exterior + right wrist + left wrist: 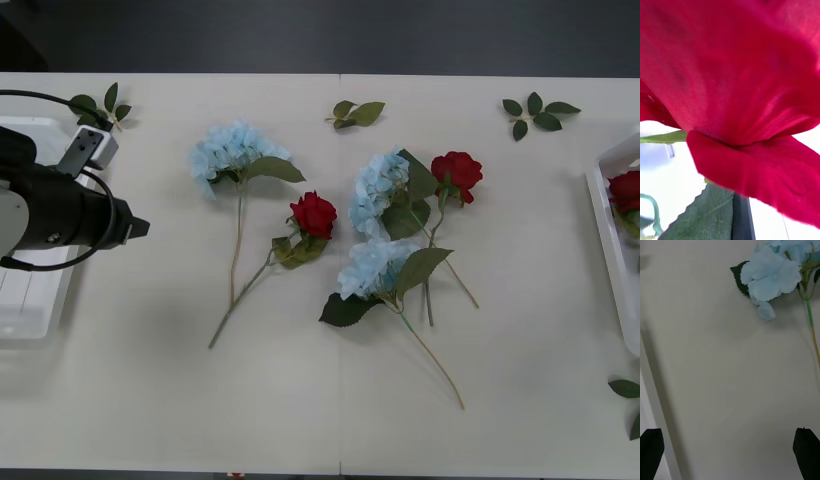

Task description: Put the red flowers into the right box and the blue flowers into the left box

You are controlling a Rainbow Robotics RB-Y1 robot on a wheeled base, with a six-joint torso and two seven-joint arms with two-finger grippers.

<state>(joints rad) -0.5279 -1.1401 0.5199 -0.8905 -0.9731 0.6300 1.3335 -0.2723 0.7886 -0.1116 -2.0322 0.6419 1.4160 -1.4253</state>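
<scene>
A red petal [737,82] presses right up against the right wrist camera; whether that gripper grips anything, I cannot tell. At nine o'clock the left gripper [135,228] hangs released, black fingers [807,450] spread wide, above bare table [300,410] beside the left box [30,310], which looks unfilled. Toward centre lie three blue flowers [372,268] and two red flowers [314,214], unsorted. At three o'clock the right box [612,250] holds one rose. By my judgement, most sorting remains.
</scene>
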